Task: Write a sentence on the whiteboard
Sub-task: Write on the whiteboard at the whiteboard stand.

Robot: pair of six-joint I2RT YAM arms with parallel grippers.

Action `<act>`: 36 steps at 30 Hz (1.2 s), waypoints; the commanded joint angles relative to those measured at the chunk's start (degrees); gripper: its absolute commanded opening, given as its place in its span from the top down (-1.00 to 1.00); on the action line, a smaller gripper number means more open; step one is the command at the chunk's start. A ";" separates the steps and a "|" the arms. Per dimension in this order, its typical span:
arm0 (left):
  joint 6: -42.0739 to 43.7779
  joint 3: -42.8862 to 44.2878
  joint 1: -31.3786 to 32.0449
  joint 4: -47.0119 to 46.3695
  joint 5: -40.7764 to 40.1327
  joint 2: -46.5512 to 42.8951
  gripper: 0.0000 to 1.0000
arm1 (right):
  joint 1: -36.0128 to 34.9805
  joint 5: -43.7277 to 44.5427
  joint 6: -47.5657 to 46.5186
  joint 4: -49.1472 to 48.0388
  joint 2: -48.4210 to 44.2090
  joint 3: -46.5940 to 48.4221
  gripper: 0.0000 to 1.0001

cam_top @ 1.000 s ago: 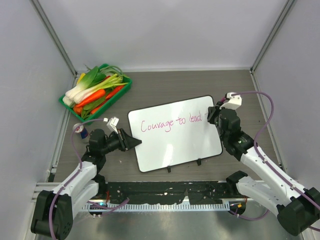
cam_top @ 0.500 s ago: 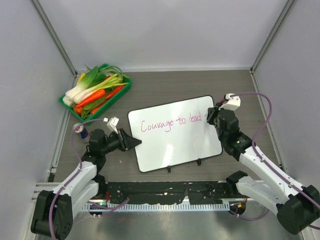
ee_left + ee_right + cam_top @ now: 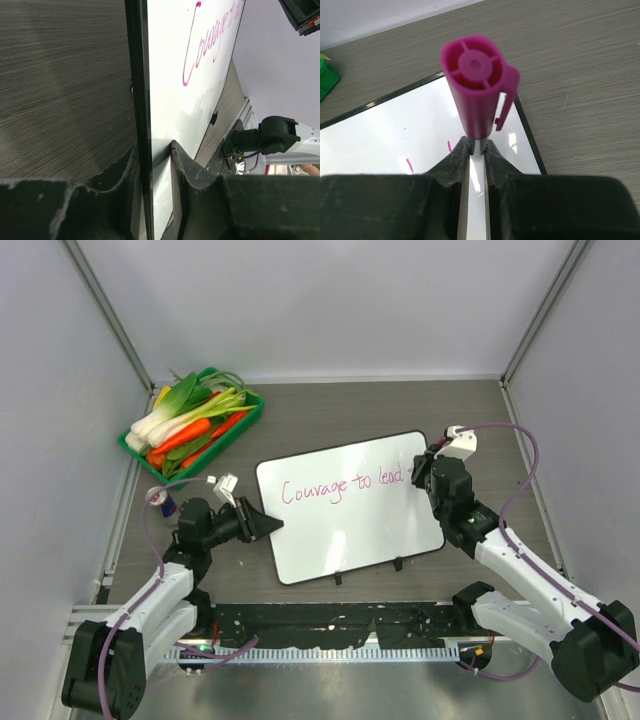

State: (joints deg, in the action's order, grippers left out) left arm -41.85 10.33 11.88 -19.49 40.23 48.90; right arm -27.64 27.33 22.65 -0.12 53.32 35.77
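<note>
Left gripper point(image 3: 264, 525): near left, its two fingers pinch the whiteboard point(image 3: 350, 535) by its left edge, one finger on each face of the frame.
Board position: held at a slant above the table point(image 3: 340, 405) at centre, slightly rotated, with two black clips on its near edge.
Sentence point(image 3: 342, 487): pink cursive across the board's far half, reading "Courage to lead" (the last letters lie beside the right arm).
Right gripper point(image 3: 424, 476): at the board's far right corner, fingers pressed onto an upright magenta marker point(image 3: 477, 95); its tip is hidden.
Tray point(image 3: 132, 445): green, far left, holding vegetables point(image 3: 190, 418), well apart from the board.
</note>
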 commanded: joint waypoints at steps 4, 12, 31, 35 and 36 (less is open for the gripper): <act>2.12 0.13 -0.01 -1.52 -0.94 0.23 1.00 | 0.13 1.94 0.11 -3.57 1.35 1.06 0.97; 2.12 0.13 -0.10 -1.52 -0.85 0.31 1.00 | 0.22 -0.70 0.37 -2.34 1.17 1.23 0.97; 2.12 0.04 -0.01 -1.52 -0.85 0.14 1.00 | 0.22 -3.25 1.43 1.96 -1.20 -1.14 0.97; 2.12 0.04 -0.01 -1.52 -0.68 0.14 1.00 | 0.22 -3.25 1.51 2.58 -2.08 -1.67 0.97; 2.12 0.13 -0.10 -1.52 -0.76 0.05 1.00 | 0.22 -3.16 1.52 3.02 -2.17 -1.67 0.97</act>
State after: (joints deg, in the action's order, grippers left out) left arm -42.00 10.33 11.88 -19.57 40.58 48.99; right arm -27.62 24.18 23.73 0.86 52.29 34.72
